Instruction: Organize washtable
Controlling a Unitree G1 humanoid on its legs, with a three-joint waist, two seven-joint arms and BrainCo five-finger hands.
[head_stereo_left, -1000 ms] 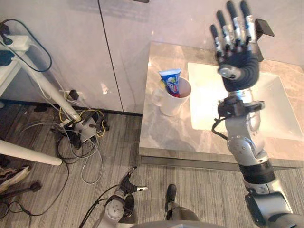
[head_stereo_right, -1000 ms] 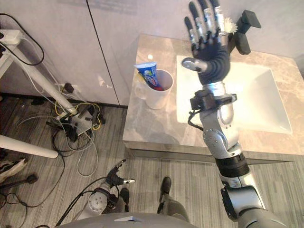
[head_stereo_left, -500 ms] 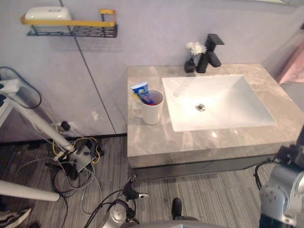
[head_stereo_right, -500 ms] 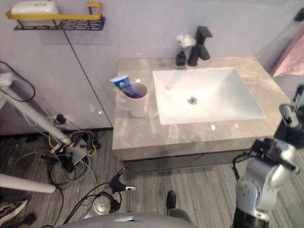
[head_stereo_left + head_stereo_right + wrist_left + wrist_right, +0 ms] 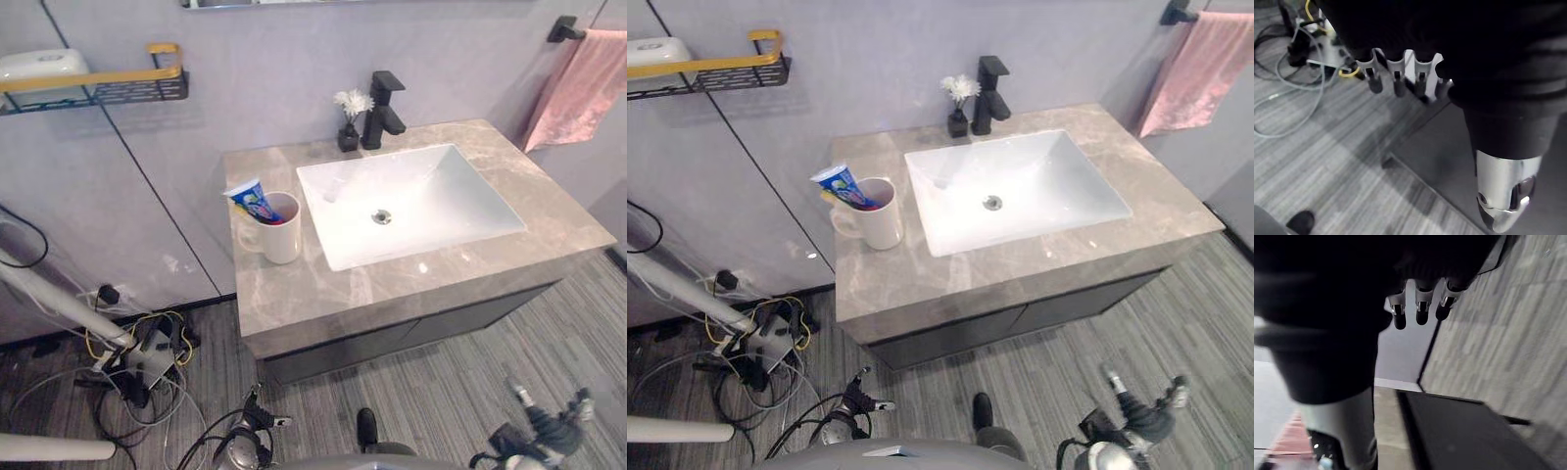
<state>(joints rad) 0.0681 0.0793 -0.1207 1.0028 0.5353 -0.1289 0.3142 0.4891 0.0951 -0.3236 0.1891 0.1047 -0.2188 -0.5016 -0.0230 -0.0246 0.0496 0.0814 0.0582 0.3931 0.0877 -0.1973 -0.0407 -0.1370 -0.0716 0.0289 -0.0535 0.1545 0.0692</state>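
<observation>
The washtable (image 5: 294, 294) has a grey marbled top standing against the wall, with a white rectangular sink (image 5: 446, 201) set into it. Behind the sink stands 1 black faucet (image 5: 384, 100), and just beside it a small black vase with a white flower (image 5: 349, 125). On the counter left of the sink, 1 white mug (image 5: 282, 237) holds a blue toothpaste tube (image 5: 250, 201) leaning out over its rim. A pink towel (image 5: 578, 83) hangs on the wall to the right, and a yellow-railed wall shelf (image 5: 108, 83) to the left carries a white container (image 5: 29, 65). The 2 hands hang low over the grey plank floor (image 5: 470, 362), well apart from the counter: the left hand (image 5: 1418, 73) has relaxed fingers and is empty, and the right hand (image 5: 1420, 306) likewise holds nothing, its fingers loose.
</observation>
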